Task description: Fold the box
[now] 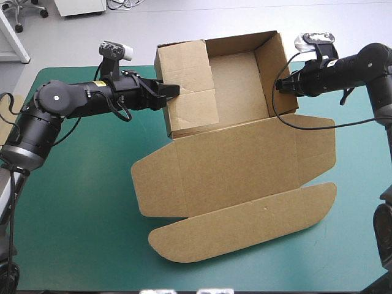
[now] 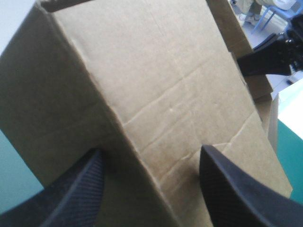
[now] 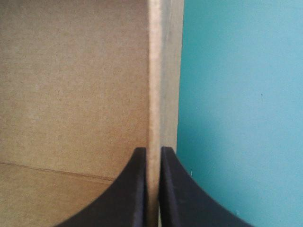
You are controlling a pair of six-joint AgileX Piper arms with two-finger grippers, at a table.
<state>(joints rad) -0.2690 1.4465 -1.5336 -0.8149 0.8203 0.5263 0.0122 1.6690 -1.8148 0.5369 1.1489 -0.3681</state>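
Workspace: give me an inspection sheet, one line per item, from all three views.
surface: teal-green table cover, lying flat.
job's things: brown box, an open tray with walls raised at the far side, lid and flaps flat toward the near edge.
clutter: sliver of spare board at the table's left edge.
grippers: left gripper open, fingers astride the box's left wall; right gripper with fingers shut on the right wall's edge.
cables: a white bundle on the floor beyond the table, besides the robot's own.
surroundings: lab floor with chairs, a white cabinet and someone's legs.
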